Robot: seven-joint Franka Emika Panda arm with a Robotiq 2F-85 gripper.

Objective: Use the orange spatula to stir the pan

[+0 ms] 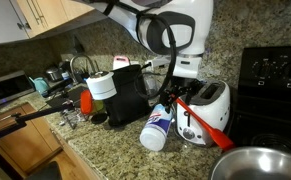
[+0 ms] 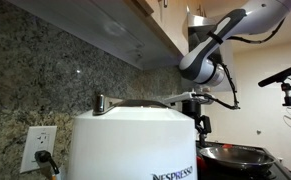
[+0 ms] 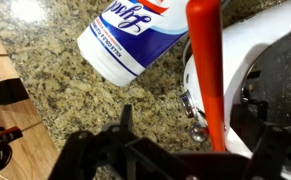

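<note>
One Robotiq gripper (image 1: 177,98) is in service, and it hangs below the white Panda arm (image 1: 170,30) above the granite countertop (image 1: 105,150).

1. End effector. The fingers are open at the handle end of the orange spatula (image 1: 205,122). In the wrist view the handle (image 3: 207,80) runs down into the dark finger assembly at 6 o'clock. The contact point itself is in shadow there, so contact cannot be confirmed in detail.

2. Spatula position. In an exterior view the spatula slopes from the gripper toward 4 o'clock and crosses in front of the white toaster (image 1: 213,98). Its flat blade is the low end, clear of the countertop.

3. Pan position. The pan (image 1: 260,165) sits at 4 o'clock from the toaster, on the black stove (image 1: 275,80). The blade is near the pan's rim and just above it, at about 10 o'clock from the pan's centre. The blade is not inside the pan.

4. Surrounding items. A Lysol wipes canister (image 1: 157,128) lies on its side at 7 o'clock from the gripper, just beside the toaster. A black coffee machine (image 1: 130,95) stands at 9 o'clock from the gripper. In an exterior view a white Nespresso machine (image 2: 125,145) fills the foreground, with the pan (image 2: 235,155) beyond it at 3 o'clock.
</note>
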